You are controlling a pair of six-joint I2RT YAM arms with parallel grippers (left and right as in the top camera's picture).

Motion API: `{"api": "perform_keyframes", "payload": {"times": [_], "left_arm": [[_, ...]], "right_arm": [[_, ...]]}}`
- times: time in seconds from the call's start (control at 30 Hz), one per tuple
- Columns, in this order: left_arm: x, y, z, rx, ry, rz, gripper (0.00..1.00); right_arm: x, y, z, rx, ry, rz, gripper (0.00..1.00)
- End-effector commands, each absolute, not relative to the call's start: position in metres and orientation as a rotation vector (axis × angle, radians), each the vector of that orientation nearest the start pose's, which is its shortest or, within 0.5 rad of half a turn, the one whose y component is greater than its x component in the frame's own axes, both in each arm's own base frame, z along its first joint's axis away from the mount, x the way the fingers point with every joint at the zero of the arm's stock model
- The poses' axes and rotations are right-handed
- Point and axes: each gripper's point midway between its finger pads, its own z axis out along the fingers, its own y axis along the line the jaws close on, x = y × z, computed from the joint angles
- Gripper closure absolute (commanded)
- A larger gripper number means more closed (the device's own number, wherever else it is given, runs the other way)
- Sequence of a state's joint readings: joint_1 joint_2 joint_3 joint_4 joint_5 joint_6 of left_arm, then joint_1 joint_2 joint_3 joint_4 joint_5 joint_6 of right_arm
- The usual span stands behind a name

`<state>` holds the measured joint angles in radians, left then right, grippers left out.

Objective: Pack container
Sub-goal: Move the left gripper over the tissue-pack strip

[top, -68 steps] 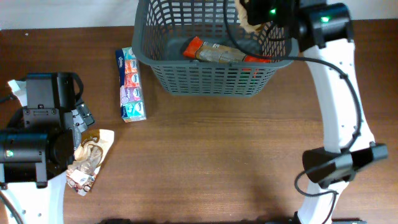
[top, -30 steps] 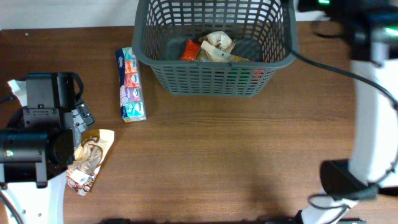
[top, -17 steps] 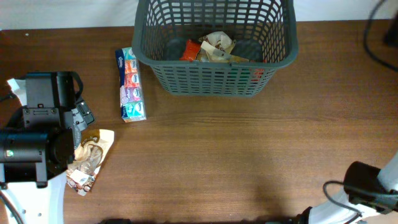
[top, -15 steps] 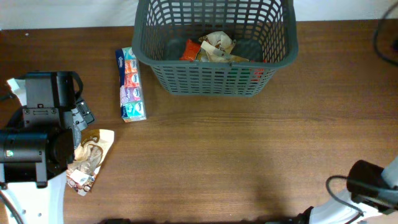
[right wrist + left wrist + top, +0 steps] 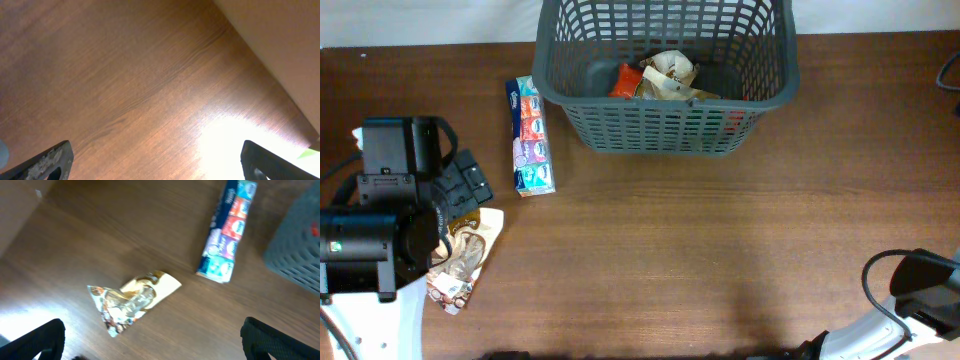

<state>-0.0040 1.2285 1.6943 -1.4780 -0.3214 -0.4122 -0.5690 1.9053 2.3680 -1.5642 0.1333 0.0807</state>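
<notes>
The container, a dark grey lattice basket, stands at the table's far middle. An orange-red packet and a crinkled beige packet lie inside it. To its left, a long multi-coloured pack lies on the wood. A crinkly tan snack packet lies beside my left arm. My left gripper hovers open above the table, over that packet's far end, with nothing between its fingers. My right gripper is open over bare wood; only its arm's base shows in the overhead view.
The table's near right edge runs diagonally through the right wrist view, with a pale floor beyond. A bright glare patch lies on the wood there. A black cable loops by the right arm's base.
The right arm dropped the beige packet into the basket, then swung away out of the overhead view. The left gripper has just shifted slightly to the right, over the snack packet's far end.
</notes>
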Motion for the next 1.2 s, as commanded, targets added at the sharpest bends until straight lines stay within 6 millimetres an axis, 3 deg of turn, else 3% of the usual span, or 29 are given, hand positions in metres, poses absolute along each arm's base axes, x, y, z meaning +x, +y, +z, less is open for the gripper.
{"api": "perform_keyframes", "payload": {"times": [0.0,0.1,0.2,0.53,0.73,0.97,1.17], "left_arm": [[0.254,0.041,0.327,-0.582,2.453,0.152,0.00],[0.270,0.013,0.325,-0.235,2.516,0.032,0.00],[0.283,-0.022,0.306,0.087,2.601,-0.159,0.00],[0.338,-0.007,0.255,0.105,2.723,-0.053,0.01],[0.374,0.007,0.227,-0.012,2.737,-0.057,0.00],[0.391,0.031,0.193,-0.231,2.794,-0.072,0.00],[0.408,0.028,0.174,-0.246,2.800,-0.125,0.00]], "right_arm": [[0.334,-0.239,0.301,0.922,2.557,-0.310,0.01],[0.334,-0.239,0.301,0.922,2.557,-0.309,0.01],[0.334,-0.239,0.301,0.922,2.557,-0.309,0.01],[0.334,-0.239,0.301,0.922,2.557,-0.309,0.01],[0.334,-0.239,0.301,0.922,2.557,-0.309,0.01],[0.334,-0.239,0.301,0.922,2.557,-0.310,0.01],[0.334,-0.239,0.301,0.922,2.557,-0.310,0.01]]}}
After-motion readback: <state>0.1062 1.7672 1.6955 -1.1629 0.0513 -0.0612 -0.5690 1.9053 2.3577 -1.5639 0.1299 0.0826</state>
